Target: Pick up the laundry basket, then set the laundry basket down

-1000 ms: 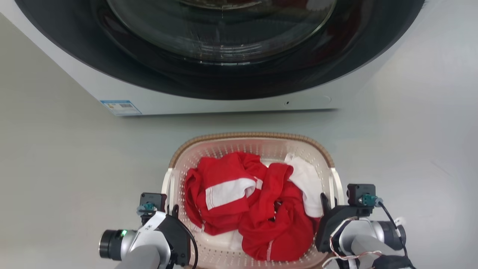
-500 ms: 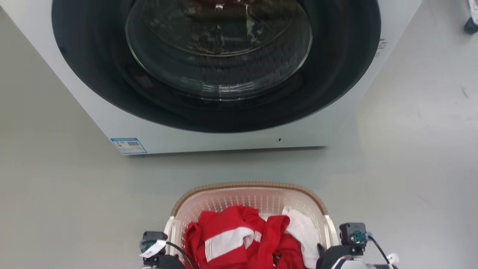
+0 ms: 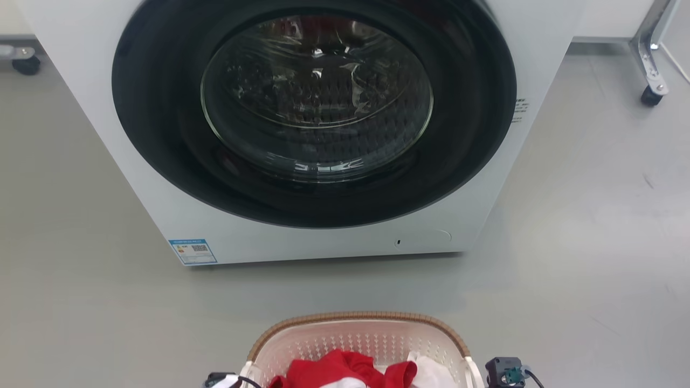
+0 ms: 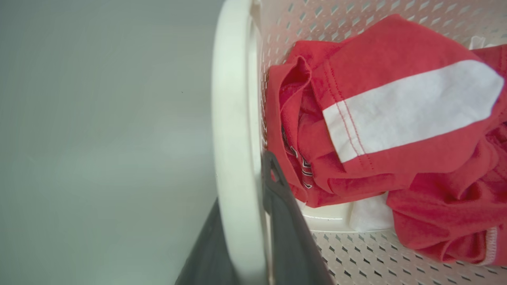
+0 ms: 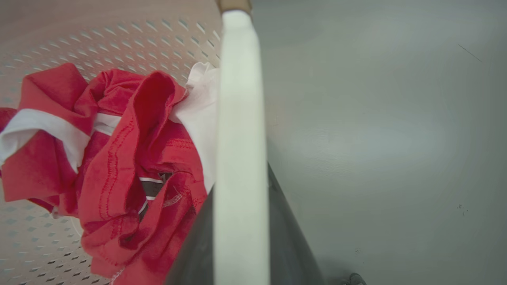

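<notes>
Facing the white washer (image 3: 318,124), round door shut. Directly in front of the washer, apart from it: laundry basket (image 3: 356,340), loaded with red and white clothes (image 4: 376,118). Both sides gripped: left gripper (image 4: 243,186) clamped across the left handle (image 4: 233,99), right gripper (image 5: 239,180) clamped across the right handle (image 5: 239,79). Likely mid-carry. Move both arms evenly, rim level. Avoid swinging toward the washer. Lower flat and gently before loosening either grip.

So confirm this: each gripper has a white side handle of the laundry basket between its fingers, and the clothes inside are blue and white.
Not blue: the clothes in the laundry basket are red and white, per the left wrist view. The rest holds.
</notes>
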You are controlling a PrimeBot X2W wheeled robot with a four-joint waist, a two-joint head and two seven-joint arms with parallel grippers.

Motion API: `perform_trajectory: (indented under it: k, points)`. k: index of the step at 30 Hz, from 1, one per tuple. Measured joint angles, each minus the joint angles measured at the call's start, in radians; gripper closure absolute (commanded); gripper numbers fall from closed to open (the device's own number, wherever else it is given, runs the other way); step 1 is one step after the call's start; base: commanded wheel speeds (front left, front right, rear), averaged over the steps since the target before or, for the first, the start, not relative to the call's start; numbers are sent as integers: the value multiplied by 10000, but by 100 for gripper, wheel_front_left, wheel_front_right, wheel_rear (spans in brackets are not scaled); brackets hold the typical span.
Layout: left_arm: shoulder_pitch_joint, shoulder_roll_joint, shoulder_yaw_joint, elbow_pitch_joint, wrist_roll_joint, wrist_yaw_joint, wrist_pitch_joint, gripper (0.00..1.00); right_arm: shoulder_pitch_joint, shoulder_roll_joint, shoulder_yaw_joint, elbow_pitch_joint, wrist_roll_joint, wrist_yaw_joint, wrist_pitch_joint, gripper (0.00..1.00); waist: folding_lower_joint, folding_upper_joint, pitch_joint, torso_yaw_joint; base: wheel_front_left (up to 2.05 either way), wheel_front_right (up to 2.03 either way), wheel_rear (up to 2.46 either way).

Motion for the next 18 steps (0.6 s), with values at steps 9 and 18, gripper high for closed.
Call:
perform_trajectory:
  k: [9, 18]
  points:
    - [272, 15, -107, 2, -73, -21, 192, 100, 155, -8, 307, 8, 299, -8, 274, 100, 0, 0, -450, -69, 0, 0, 0]
    - [294, 21, -238, -4, -96, 23, 261, 100, 154, -13, 525, 75, 554, -8, 314, 100, 0, 1, -508, -62, 0, 0, 0]
